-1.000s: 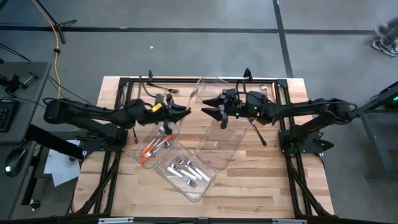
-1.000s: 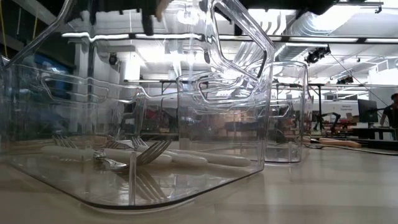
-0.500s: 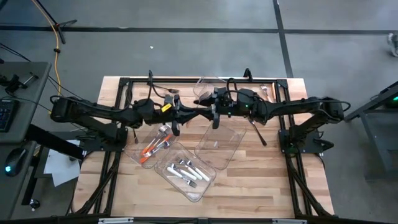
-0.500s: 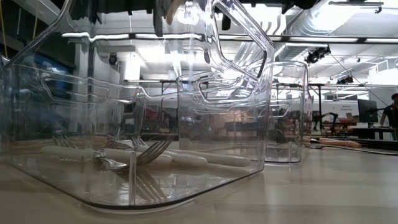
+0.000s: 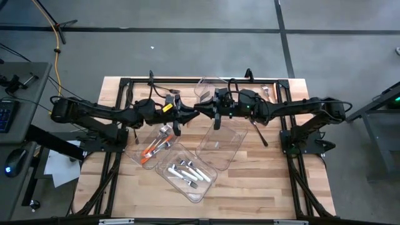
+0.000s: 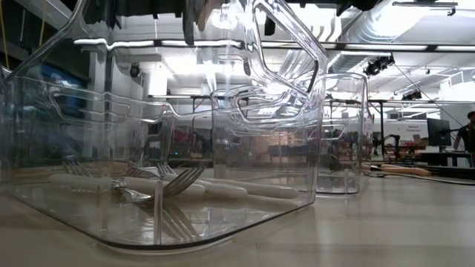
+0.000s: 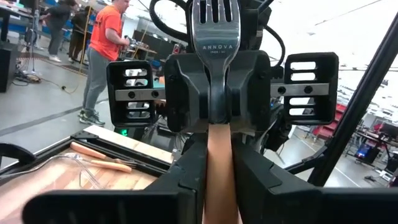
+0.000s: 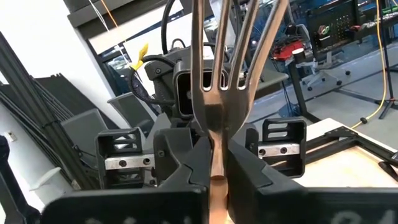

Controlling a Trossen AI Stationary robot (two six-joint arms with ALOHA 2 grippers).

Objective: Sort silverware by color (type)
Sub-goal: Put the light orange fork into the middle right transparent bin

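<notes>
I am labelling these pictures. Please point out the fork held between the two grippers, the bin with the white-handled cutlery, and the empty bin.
fork (image 7: pixel 214 43), left wrist view, on its metal neck.
bin with white-handled cutlery (image 5: pixel 201 188), high view, on its near rim.
empty bin (image 5: pixel 215 145), high view, on its bare floor.

Two dark jointed arms, black cables, a yellow label on the left arm (image 5: pixel 100 114).

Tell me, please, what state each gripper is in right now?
Left gripper: closed on the orange-handled fork, at its handle.
Right gripper: closed on the same fork's neck.
</notes>
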